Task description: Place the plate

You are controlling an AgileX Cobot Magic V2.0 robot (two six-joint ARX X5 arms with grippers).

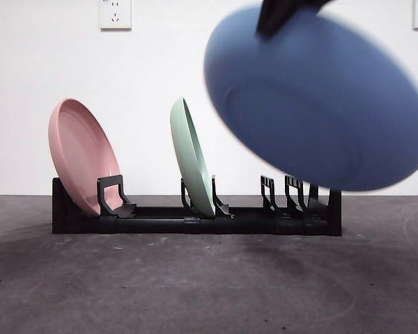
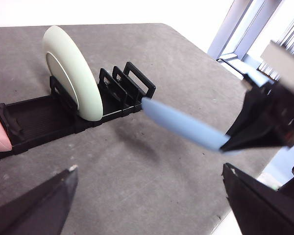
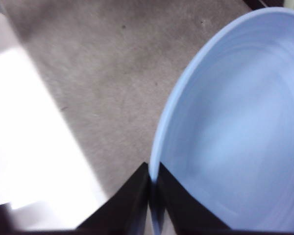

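Table [image 1: 195, 285]: grey, carrying your black rack [image 1: 195, 224].
Blue plate [image 1: 320, 104]: tilted in the air above the rack's free slots.
Pink plate [image 1: 80, 154], green plate [image 1: 191, 158]: slotted upright.
Right claw [image 3: 152, 188]: pinches your blue plate's rim.
Left claw [image 2: 152, 200]: spread wide, holding nothing.

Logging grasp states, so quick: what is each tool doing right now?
Left tool: open, holding nothing, above the table.
Right tool: closed on the rim of the blue plate, carrying it in the air near the black rack.
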